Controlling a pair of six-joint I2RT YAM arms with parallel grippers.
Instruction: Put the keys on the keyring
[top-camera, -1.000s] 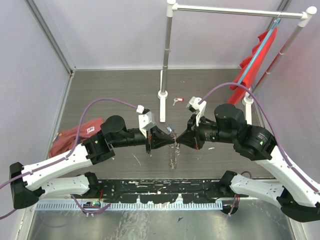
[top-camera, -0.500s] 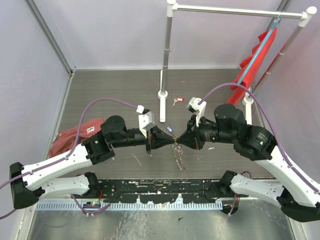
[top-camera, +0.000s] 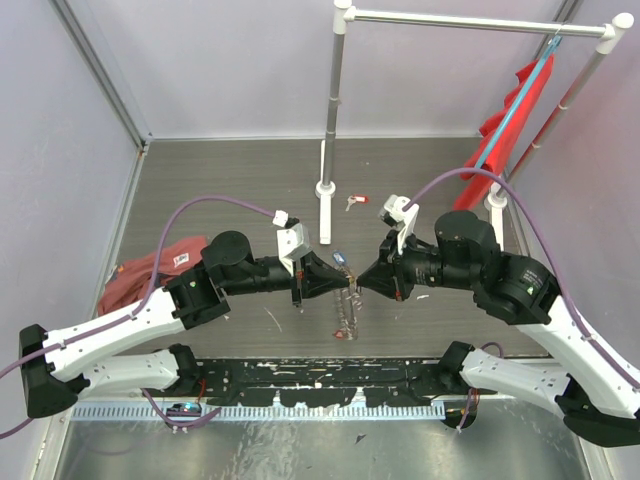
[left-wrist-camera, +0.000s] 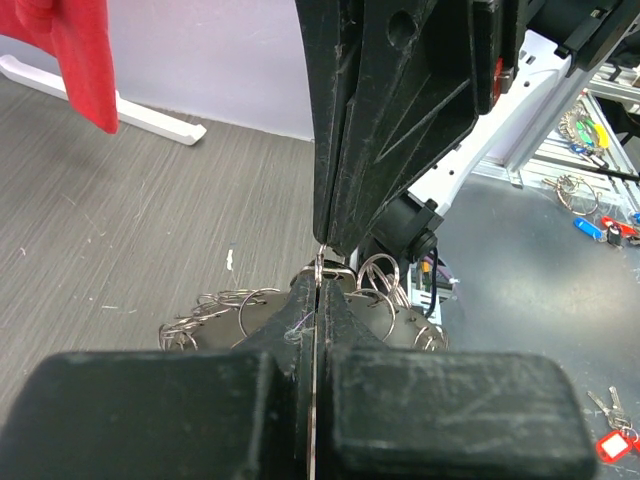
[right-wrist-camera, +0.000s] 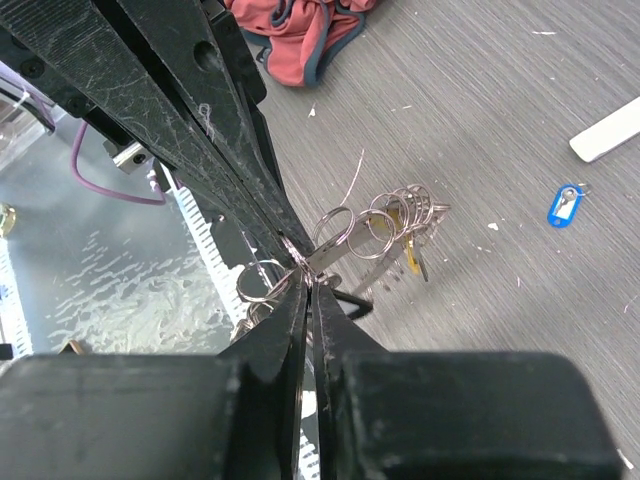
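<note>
1. Top view: the big silvery, jagged metal keyring (top-camera: 347, 305) dangles right under where the left gripper (top-camera: 343, 283) and right gripper (top-camera: 358, 282) meet tip to tip.
2. Left wrist: jaws squeezed tight on its thin wire.
3. Right wrist: jaws nearly together, nipping its edge, loops just past them.

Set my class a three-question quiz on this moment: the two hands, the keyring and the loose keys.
1. True or false: the left hand is open wide.
2. What metal thing hangs where the left hand and the right hand meet?
3. Where does the blue-tagged key lie? A: on the table. B: in the right hand. C: in the left hand.

Key
1. False, its fingers are pinched shut.
2. The keyring.
3. A.
</note>
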